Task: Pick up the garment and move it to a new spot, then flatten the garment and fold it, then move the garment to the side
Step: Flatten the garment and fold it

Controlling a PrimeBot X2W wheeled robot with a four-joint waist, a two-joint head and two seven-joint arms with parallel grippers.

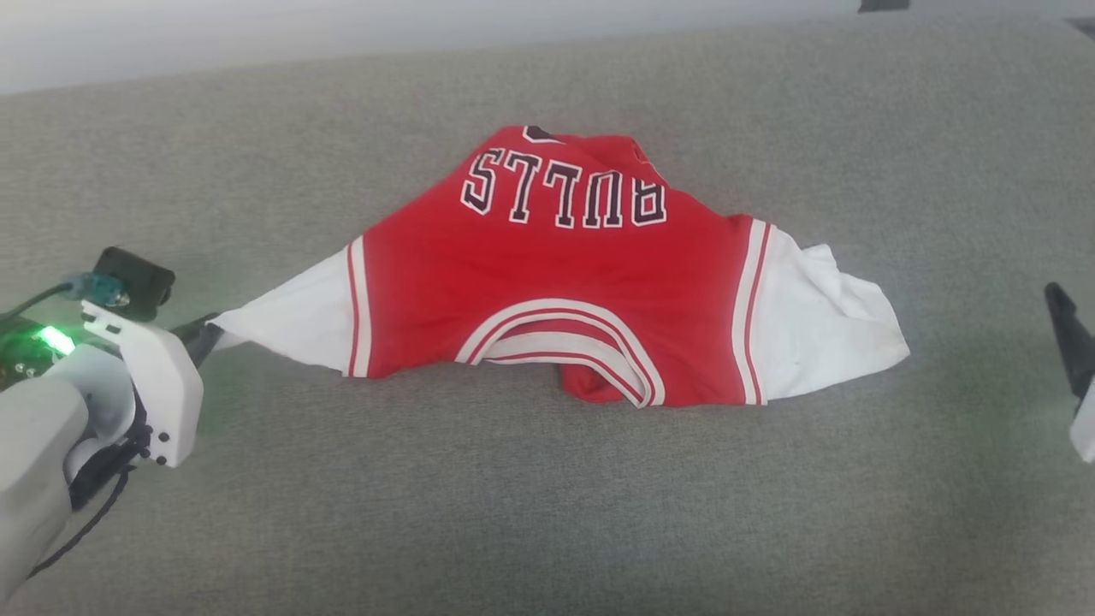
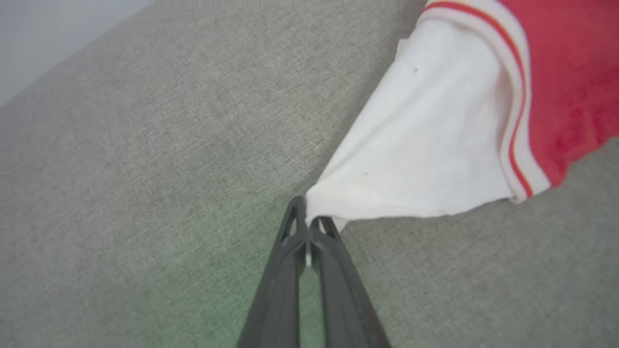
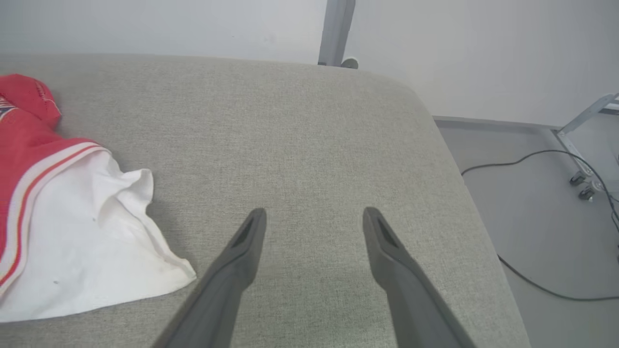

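I see a grey upholstered surface (image 1: 547, 513), a pale wall (image 3: 145, 24) and a cable (image 3: 527, 285) on the floor (image 3: 532, 203). The garment (image 1: 556, 282) lies mid-surface, its "BULLS" lettering (image 1: 565, 192) upside down. My left hand (image 2: 306, 220) pinches its white sleeve (image 2: 425, 145) tip; my right hand (image 3: 314, 224) is spread, empty.

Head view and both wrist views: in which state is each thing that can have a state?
garment: unfolded, rumpled, lying on the grey cushion, lettering upside down.
left gripper: shut on the tip of one white sleeve.
right gripper: open, empty, apart from the other sleeve.
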